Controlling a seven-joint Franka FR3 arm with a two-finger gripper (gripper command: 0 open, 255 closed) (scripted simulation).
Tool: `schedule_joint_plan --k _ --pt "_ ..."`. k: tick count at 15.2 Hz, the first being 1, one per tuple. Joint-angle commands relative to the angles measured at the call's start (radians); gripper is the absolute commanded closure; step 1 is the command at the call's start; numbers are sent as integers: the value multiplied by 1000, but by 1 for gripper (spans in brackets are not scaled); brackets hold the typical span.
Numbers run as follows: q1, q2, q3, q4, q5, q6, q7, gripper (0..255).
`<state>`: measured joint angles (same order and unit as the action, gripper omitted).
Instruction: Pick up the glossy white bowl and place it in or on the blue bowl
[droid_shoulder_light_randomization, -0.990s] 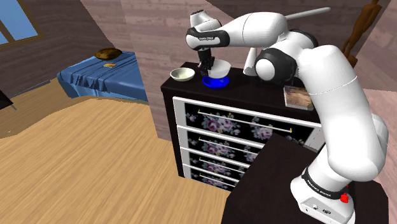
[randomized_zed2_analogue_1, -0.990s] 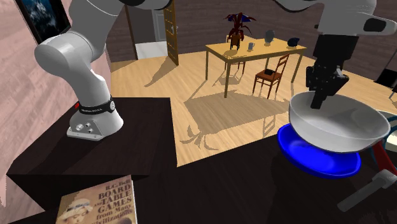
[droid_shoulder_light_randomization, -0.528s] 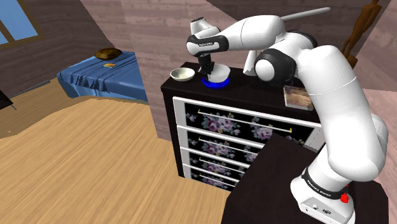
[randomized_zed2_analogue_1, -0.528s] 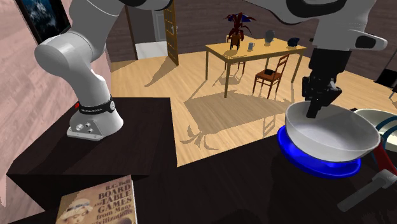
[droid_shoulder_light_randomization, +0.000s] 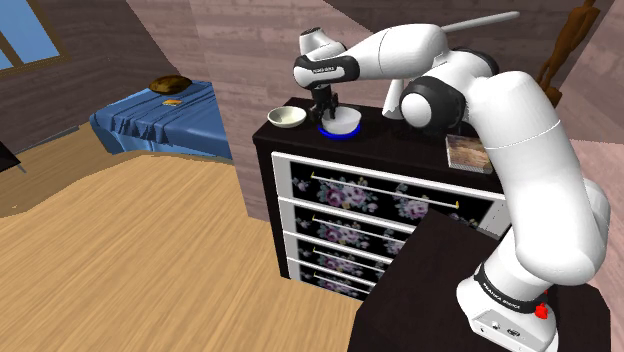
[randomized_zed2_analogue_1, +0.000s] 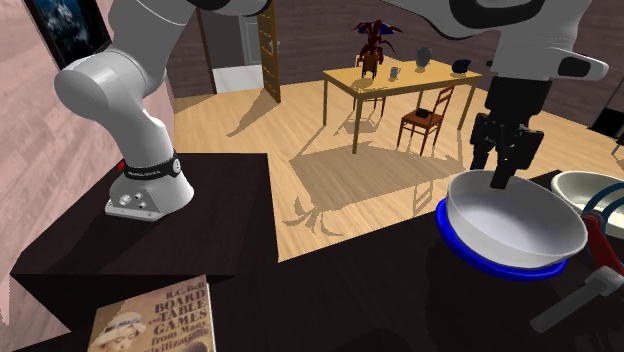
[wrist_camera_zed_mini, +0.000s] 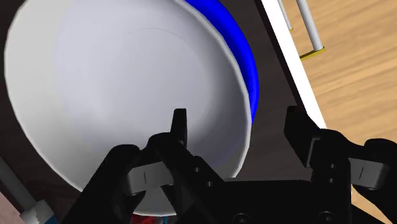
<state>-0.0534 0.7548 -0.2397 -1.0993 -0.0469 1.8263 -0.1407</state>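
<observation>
At the lower left of the second exterior view a book (randomized_zed2_analogue_1: 150, 325) lies on the dark dresser top (randomized_zed2_analogue_1: 350, 295). Its cover reads "R.C. Bell", then "BOARD", "TABLE GAMES" and "from Many", with the line below cut by the frame's edge. Above it the arm's white base (randomized_zed2_analogue_1: 140, 195) stands on the dark stand (randomized_zed2_analogue_1: 215, 235) and wears a black band whose lettering is too small to read. Past the middle, in the upper part of the frame, stands a wooden table (randomized_zed2_analogue_1: 440, 78) with a chair (randomized_zed2_analogue_1: 425, 118) in front of it. At the right the glossy white bowl (randomized_zed2_analogue_1: 515, 225) sits upright, nested in the blue bowl (wrist_camera_zed_mini: 245, 57), whose rim shows as a thin crescent around it. The jaws hang just above the white bowl's rim, spread apart and gripping nothing. In the wrist view one finger (wrist_camera_zed_mini: 180, 130) stands inside the bowl and the other outside its rim. A pale bowl (randomized_zed2_analogue_1: 590, 190) sits at the far right edge.
</observation>
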Motion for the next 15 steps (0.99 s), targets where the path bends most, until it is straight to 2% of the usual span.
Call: schedule_joint_plan --k 1,4,8,15 --pt "0 0 0 0 0 0 0 0" --pt "0 0 0 0 0 0 0 0" --pt "2 7 1 138 2 -132 -3 0" --pt "2 7 1 138 2 -132 -3 0"
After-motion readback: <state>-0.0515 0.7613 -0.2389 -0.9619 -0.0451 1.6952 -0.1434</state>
